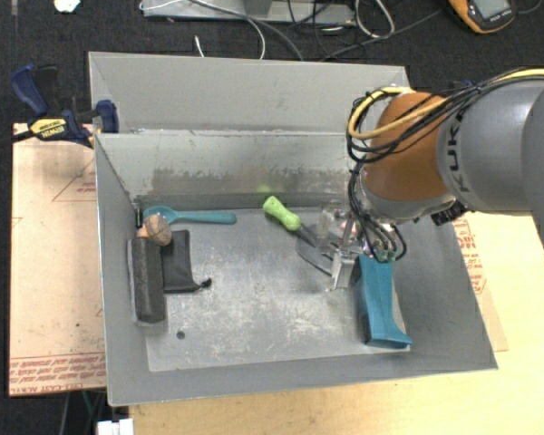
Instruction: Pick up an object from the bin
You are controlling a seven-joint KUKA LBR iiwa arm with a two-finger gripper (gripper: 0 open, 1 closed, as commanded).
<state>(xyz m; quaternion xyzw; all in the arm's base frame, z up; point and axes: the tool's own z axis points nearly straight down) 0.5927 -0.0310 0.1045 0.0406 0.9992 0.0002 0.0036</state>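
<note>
My gripper point(341, 263) hangs low over the right middle of the bin floor, under the arm's orange cover. Just left of it lies a tool with a lime-green handle point(280, 212), its dark metal shaft running down-right to the gripper's tip. A blue wedge-shaped piece point(379, 304) lies lengthwise just right of and below the gripper, close to it. Whether the gripper touches either thing I cannot tell.
On the left side lie a dark grey block point(149, 281), a black flat piece point(178, 265) beside it, a teal spoon point(189, 216) and a small brown lump point(155, 232) at the block's top end. The arm reaches in from the right.
</note>
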